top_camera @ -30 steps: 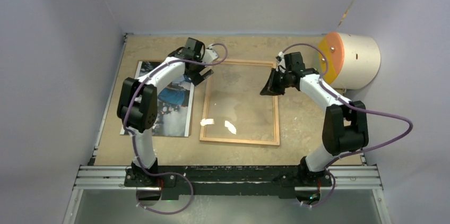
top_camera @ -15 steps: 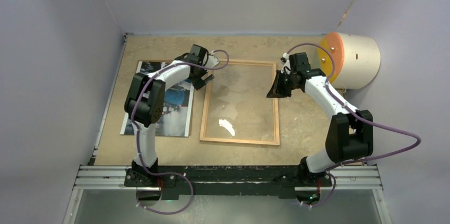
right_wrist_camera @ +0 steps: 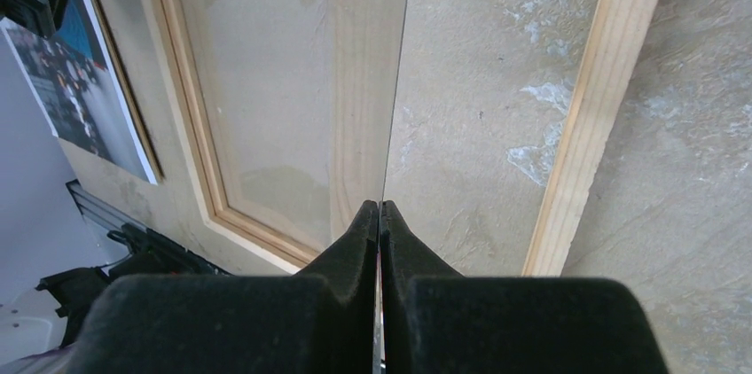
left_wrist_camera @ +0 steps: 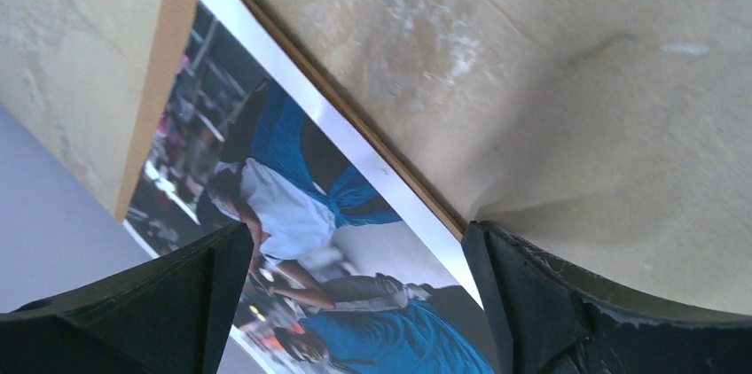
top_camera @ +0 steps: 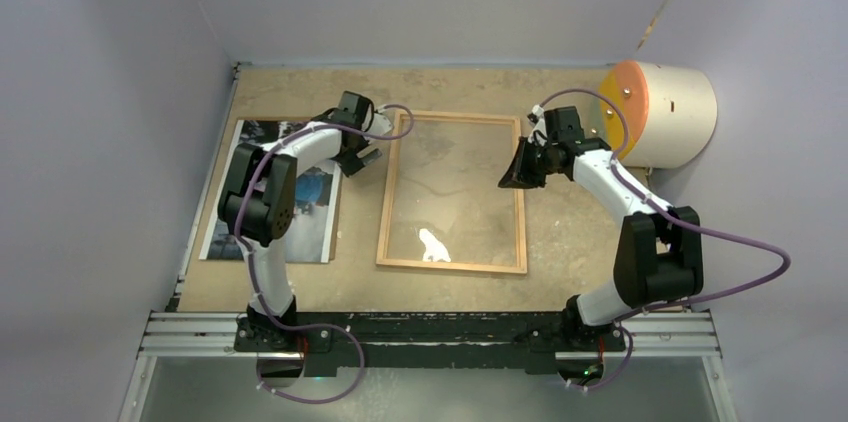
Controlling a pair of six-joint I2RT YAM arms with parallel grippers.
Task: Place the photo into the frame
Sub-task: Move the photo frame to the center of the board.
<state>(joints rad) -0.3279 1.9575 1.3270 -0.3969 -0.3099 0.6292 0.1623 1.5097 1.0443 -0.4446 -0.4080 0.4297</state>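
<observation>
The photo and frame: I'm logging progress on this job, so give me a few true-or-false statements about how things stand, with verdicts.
1. The photo lies inside the frame. False: it lies outside, to the frame's left.
2. The left gripper is open. True.
3. The right gripper is open. False: it is shut on the clear pane, at its edge.
4. An orange-faced cylinder stands right of the frame. True.

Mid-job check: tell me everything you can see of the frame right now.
The frame is a rectangle of thin light-orange wooden strips lying flat on the table, right of the photo. Its clear pane shows a white glare patch. The right gripper is shut on the pane's thin right edge, which appears raised and sits inward of the right strip.
</observation>
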